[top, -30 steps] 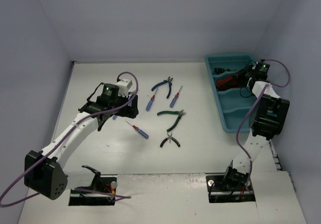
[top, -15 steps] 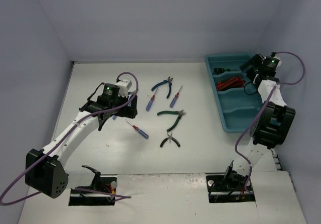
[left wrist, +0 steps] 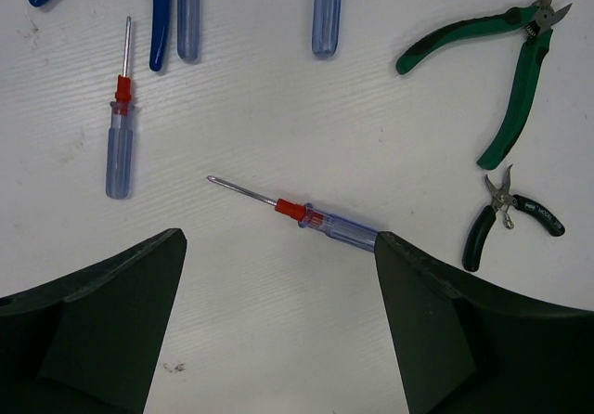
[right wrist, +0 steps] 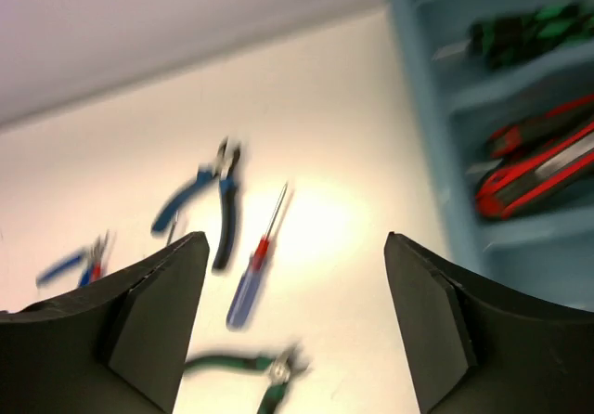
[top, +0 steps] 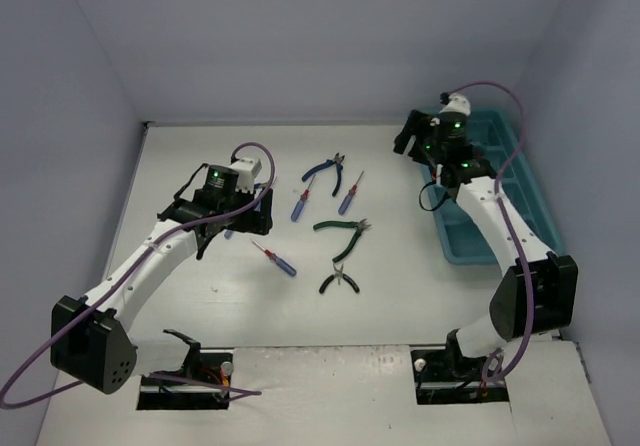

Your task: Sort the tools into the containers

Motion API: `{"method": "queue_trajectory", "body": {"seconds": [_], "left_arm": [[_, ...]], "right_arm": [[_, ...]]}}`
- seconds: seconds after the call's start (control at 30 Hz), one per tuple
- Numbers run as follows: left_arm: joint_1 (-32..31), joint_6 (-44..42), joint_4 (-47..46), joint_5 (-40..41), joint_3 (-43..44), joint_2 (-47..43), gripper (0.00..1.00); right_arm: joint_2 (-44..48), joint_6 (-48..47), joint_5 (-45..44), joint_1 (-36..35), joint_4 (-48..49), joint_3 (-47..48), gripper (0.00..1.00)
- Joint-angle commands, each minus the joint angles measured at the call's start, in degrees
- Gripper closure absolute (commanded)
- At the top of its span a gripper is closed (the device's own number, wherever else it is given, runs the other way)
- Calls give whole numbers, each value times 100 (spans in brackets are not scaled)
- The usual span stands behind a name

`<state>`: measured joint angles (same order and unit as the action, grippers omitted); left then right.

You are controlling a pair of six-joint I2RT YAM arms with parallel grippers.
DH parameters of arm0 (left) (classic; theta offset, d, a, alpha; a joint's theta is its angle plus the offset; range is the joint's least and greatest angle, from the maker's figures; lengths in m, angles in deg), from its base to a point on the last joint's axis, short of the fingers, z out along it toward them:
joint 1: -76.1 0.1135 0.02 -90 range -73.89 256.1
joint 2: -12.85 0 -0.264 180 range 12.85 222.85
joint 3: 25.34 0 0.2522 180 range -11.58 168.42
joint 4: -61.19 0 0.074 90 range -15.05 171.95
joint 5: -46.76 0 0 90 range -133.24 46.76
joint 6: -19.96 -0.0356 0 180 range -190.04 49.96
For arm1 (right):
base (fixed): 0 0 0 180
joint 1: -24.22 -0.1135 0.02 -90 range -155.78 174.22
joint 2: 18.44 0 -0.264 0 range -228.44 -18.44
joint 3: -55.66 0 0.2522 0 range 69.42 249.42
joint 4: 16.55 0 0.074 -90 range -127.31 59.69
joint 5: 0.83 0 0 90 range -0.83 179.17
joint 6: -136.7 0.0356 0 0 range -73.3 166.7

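My left gripper [top: 255, 224] hovers open over a clear-blue-handled screwdriver [left wrist: 316, 224] with a red collar, whose handle end lies by the right fingertip [left wrist: 399, 256]. Around it on the table lie green pliers [left wrist: 520, 80], small black pliers [left wrist: 506, 217], a second blue screwdriver [left wrist: 119, 145] and blue pliers [top: 325, 173]. My right gripper [top: 412, 138] is open and empty, in the air just left of the teal tray [top: 480, 221]. In the blurred right wrist view, red-black utility knives [right wrist: 538, 159] lie in one compartment and green-handled tools [right wrist: 529, 33] in the one beyond.
The right arm's forearm [top: 490, 206] crosses over the tray and hides part of it. The tray stands close to the right wall. White walls close in the table at the back and on both sides.
My right gripper opened beside the red knives in the tray, lifted out and swung left past the tray's rim. The left arm has not moved.
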<state>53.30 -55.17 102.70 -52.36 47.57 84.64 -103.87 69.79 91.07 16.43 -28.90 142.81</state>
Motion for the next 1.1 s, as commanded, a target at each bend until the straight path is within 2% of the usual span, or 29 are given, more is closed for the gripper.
{"method": "queue_trajectory", "body": {"seconds": [0.0,0.1,0.2,0.4,0.67,0.77,0.97,1.07], "left_arm": [[45,41,5,9,333,-159,19],[40,25,88,16,385,-286,19],[47,7,236,64,495,-419,19],[48,-85,445,147,631,-627,19],[40,-213,565,129,649,-711,19],[40,-212,572,89,626,-728,19],[40,-247,600,86,528,-814,19],[40,-274,624,112,492,-832,19]], "right_arm": [[38,18,-452,-1136,-507,-511,28],[-78,36,-649,-1948,-940,-848,29],[-68,281,-782,-2418,-1379,-1278,31],[56,760,-649,-3046,-2077,-1861,33],[-699,978,-535,-3911,-2180,-2081,42],[-915,965,-608,-4057,-2164,-1995,50],[-1209,847,-655,-4099,-2102,-1959,57],[-1232,847,-587,-4124,-2084,-1969,77]]}}
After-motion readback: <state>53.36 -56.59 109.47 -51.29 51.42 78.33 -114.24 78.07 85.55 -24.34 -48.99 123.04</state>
